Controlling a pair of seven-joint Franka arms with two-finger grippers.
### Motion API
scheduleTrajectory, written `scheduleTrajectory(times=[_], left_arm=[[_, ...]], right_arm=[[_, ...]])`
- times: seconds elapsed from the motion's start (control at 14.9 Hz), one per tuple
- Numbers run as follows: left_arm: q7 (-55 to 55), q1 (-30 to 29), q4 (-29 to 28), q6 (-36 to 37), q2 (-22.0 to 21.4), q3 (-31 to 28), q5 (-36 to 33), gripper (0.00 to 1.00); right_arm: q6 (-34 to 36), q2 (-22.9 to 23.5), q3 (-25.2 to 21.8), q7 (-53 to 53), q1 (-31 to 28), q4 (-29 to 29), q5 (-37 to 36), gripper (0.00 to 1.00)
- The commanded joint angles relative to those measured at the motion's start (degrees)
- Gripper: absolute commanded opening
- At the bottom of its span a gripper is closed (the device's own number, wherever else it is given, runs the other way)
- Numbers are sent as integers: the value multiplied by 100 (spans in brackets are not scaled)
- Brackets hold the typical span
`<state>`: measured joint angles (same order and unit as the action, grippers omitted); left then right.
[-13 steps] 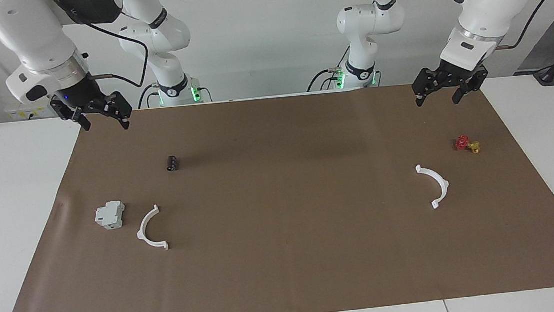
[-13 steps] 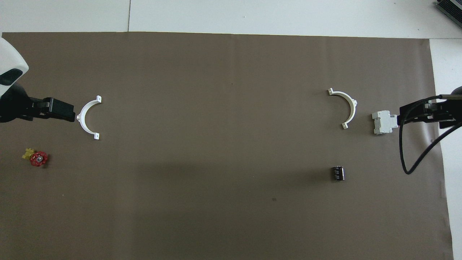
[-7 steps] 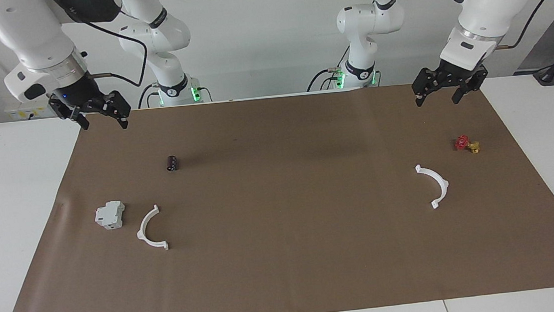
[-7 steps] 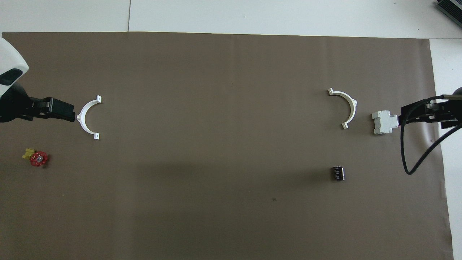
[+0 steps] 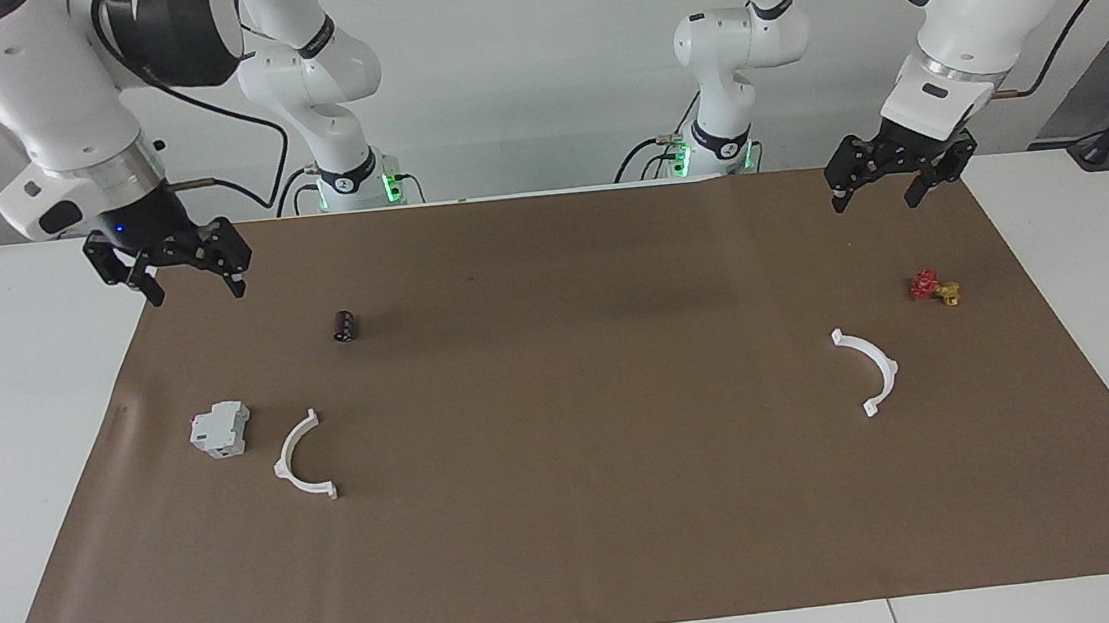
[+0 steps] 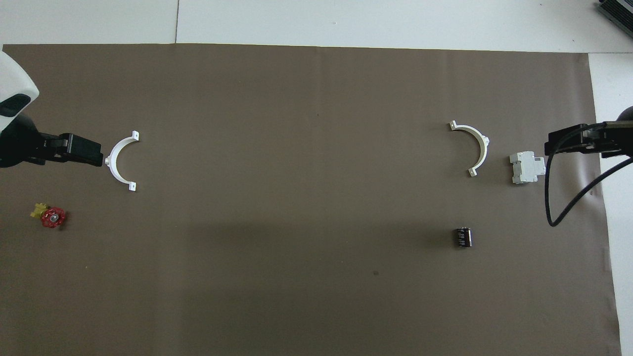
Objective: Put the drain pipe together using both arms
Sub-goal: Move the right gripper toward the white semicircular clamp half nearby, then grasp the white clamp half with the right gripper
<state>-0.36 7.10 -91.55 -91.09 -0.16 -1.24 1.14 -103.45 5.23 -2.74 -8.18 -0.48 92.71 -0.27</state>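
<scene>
Drain pipe: I see it in two white halves, both flat on the brown mat (image 5: 575, 551) and well apart.
Half one: half one (image 5: 301, 458) lies toward the right arm's end of the table, just beside the grey block (image 5: 221, 429) and not touching it.
Half two: half two (image 5: 869, 370) lies toward the left arm's end, a little farther from the robots than the red valve (image 5: 934, 288).
Left pincer: my left pincer (image 5: 873, 186) hangs in the air over the mat's edge nearest the robots, jaws spread wide, holding nothing.
Right pincer: my right pincer (image 5: 185, 276) hangs over the mat's corner at its own end, jaws spread wide too, nothing in them.
Overhead check: seen from above, the left pincer (image 6: 74, 151) seems to sit next to half two (image 6: 118, 160); the facing view shows it raised and well clear.
Other bits: a small black cylinder (image 5: 345, 326) lies on the mat nearer the robots than half one; I judge it no part of this job.
Done: nothing that I can see; neither half is lifted or turned.
Left: I reckon all of it: a grasp on each half, bringing them together mid-table, and mating the end tabs into one ring.
</scene>
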Motion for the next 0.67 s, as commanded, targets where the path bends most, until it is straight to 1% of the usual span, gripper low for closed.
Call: scheduleTrajectory(times=[0.0, 0.07, 0.2, 0.27, 0.34, 0.4, 0.54, 0.6], left_arm=[[0, -25, 32, -32, -19, 28, 1, 100], [0, -33, 32, -41, -19, 28, 1, 100], [0, -25, 32, -41, -19, 28, 1, 100], [0, -25, 32, -32, -19, 28, 1, 100], [0, -25, 32, -32, -19, 28, 1, 100], [0, -25, 32, -41, -19, 28, 1, 100], [0, -25, 32, -41, -19, 28, 1, 100], [0, -25, 32, -41, -19, 28, 1, 100]], right_arm=[[-823, 880, 80, -1094, -119, -51, 298, 100], [-1261, 1118, 80, -1367, -66, 10, 430, 100], [-1659, 1427, 115, -1519, 4, 141, 466, 100], [-1974, 1515, 115, -1841, -4, 377, 466, 100], [-2551, 1551, 115, -2228, -4, 728, 475, 100], [-2853, 1612, 115, -2405, -39, 940, 475, 100], [-2996, 1989, 116, -2757, -92, 916, 475, 100], [-3049, 2078, 115, -2907, -101, 907, 475, 100]])
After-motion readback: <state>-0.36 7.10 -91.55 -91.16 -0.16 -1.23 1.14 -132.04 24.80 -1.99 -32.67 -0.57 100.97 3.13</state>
